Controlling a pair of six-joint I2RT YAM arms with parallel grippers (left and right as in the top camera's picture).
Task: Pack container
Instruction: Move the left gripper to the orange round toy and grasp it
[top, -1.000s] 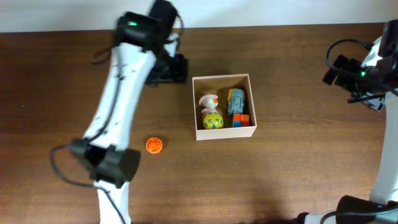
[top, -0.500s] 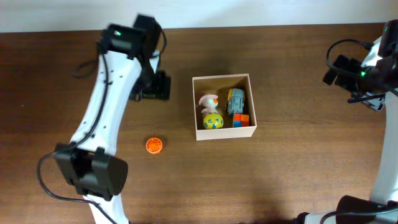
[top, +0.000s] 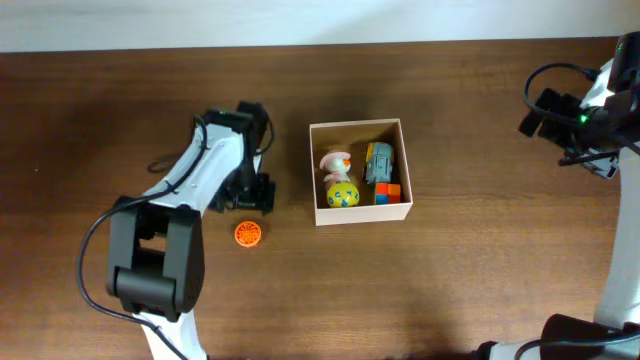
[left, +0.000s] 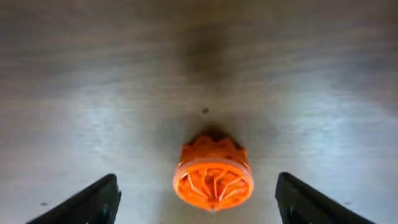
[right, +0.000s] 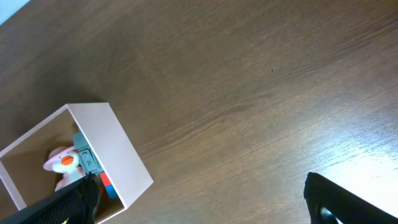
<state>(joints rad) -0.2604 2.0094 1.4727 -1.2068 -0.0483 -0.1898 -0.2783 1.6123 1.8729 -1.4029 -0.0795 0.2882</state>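
The container (top: 314, 176) is a white-walled square box in the middle of the table. It holds a pink and white toy (top: 335, 162), a yellow ball (top: 343, 194), a grey-blue toy (top: 379, 162) and an orange and blue block (top: 388, 193). It also shows in the right wrist view (right: 115, 149). A small orange ribbed disc (top: 248, 233) lies on the table left of the container. My left gripper (top: 249, 198) is open just above the disc, which sits between its fingers in the left wrist view (left: 213, 180). My right gripper (top: 540, 112) is open and empty at the far right.
The brown wooden table (top: 450, 270) fills the view. A white wall strip runs along the back edge. Black cables hang by the right arm (top: 600, 120).
My left arm has swung back and down from the far side of the table towards the orange disc. The right arm and the container have not moved.
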